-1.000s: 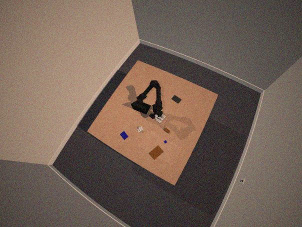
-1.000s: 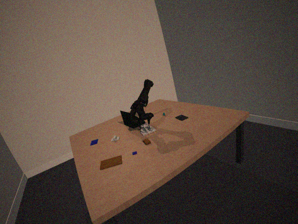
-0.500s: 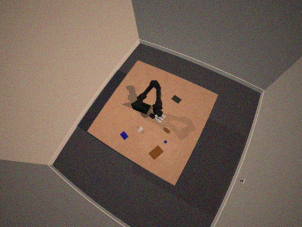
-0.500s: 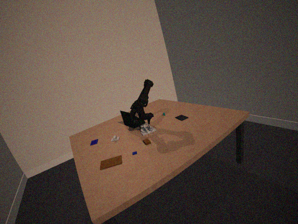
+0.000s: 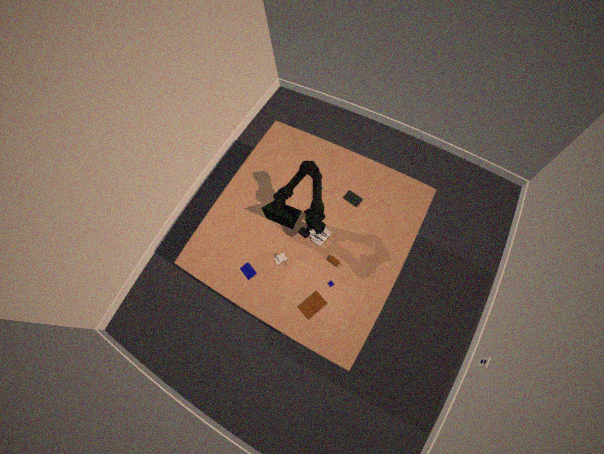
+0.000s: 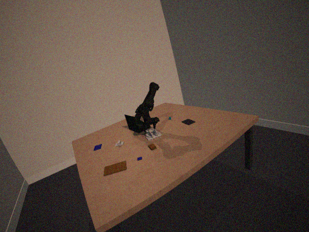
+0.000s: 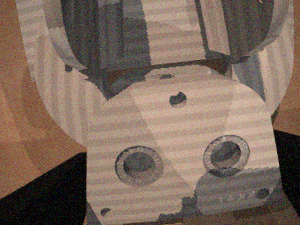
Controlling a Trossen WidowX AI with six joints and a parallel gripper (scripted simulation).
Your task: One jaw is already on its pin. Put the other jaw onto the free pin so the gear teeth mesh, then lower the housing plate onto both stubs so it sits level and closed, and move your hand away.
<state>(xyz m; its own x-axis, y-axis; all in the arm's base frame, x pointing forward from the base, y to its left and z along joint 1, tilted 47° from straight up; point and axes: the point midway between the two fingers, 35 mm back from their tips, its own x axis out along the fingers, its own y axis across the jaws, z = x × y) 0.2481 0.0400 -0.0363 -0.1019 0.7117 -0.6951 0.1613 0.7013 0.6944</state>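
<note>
While the black arm's gripper reaches down near the black base, this is how it stands:
Gripper jaws: wide, pinching the white housing plate with two round holes.
Plate: over the pale gear assembly; contact unclear.
Risk: tilting or jamming, if the holes miss the stubs.
Second risk: lifting again on release, if the fingers drag.

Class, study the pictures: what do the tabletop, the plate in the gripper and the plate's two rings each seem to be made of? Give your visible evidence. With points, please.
Tabletop [image 5: 225, 250] [image 6: 179, 163]: probably wood, matte; warm brown with faint mottling.
Plate [image 7: 165, 124]: perhaps matte plastic; pale, finely striped like printed layers, though painted metal is possible.
Two rings [image 7: 156, 174] [image 7: 243, 164]: possibly metal; greyer, with small bright flecks.
</note>
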